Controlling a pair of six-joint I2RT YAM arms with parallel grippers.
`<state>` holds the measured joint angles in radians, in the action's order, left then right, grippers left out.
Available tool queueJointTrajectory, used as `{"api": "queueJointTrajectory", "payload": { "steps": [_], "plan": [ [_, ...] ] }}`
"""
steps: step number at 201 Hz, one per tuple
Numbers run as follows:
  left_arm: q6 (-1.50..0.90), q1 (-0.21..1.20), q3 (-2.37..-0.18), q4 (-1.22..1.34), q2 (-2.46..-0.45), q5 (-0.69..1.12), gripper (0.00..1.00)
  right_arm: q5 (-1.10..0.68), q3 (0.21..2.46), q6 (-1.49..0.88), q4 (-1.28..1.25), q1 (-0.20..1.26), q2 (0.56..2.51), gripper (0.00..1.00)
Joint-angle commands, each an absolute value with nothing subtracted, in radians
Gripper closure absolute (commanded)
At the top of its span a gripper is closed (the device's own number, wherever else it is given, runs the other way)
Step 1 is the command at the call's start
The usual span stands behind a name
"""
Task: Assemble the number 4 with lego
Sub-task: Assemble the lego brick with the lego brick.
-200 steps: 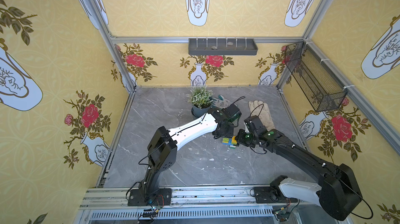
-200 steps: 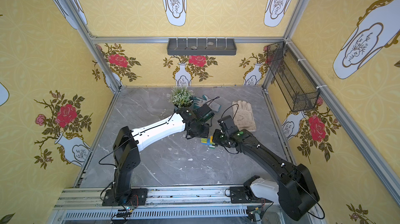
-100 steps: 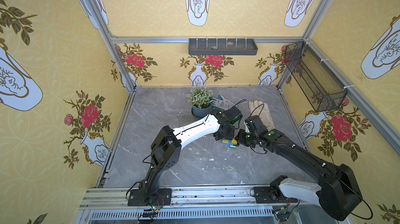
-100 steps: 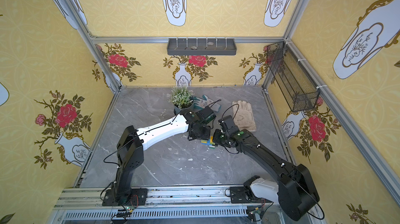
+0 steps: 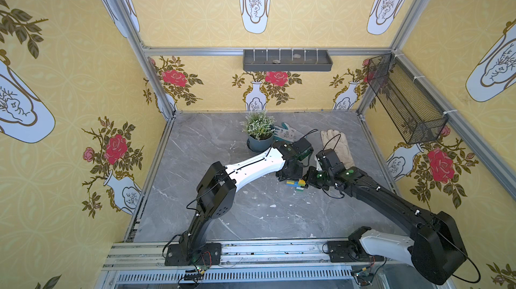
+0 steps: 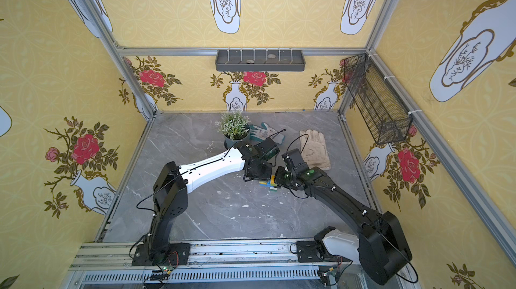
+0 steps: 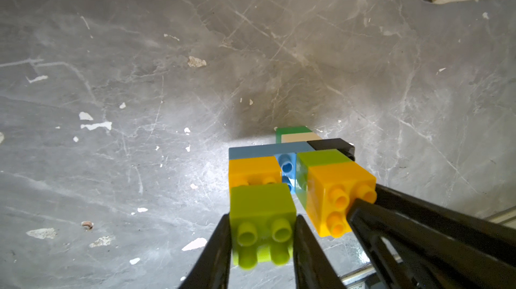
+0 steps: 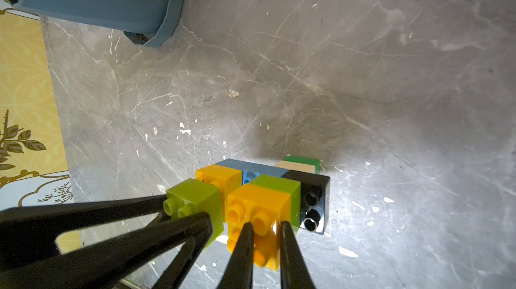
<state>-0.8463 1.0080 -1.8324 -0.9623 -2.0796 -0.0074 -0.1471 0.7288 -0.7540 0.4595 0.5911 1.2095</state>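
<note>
Grey marble tabletop, loud yellow wallpaper all round, and the number 4 is stood upright on it between both arms. Its lime brick is clamped by the left gripper and looks not quite seated on the yellow brick of that prong, while the other prong's yellow end brick is braced by the right gripper, jaws pretty much closed, tips on the studded face. Best done, imo, if the lime is kept square to the studs and pushed straight home, so nothing gets skidded or snapped off.
</note>
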Motion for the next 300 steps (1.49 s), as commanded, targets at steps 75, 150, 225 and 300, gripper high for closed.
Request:
{"api": "queueJointTrajectory", "payload": {
  "steps": [75,150,225,300],
  "plan": [
    [-0.817,1.006,-1.919,-1.039,-2.132,-0.019,0.69,-0.086,0.695,-0.731,0.678,0.586,1.237,0.89],
    [-0.804,1.007,-1.991,-1.123,-2.154,-0.028,0.71,-0.089,0.69,-0.725,0.675,0.579,1.244,0.89],
    [-0.809,0.996,-1.986,-1.13,-2.181,-0.017,0.71,-0.09,0.702,-0.712,0.684,0.578,1.258,0.9],
    [-0.819,0.987,-1.977,-1.115,-2.174,-0.019,0.7,-0.089,0.703,-0.704,0.692,0.575,1.275,0.93]
  ]
}}
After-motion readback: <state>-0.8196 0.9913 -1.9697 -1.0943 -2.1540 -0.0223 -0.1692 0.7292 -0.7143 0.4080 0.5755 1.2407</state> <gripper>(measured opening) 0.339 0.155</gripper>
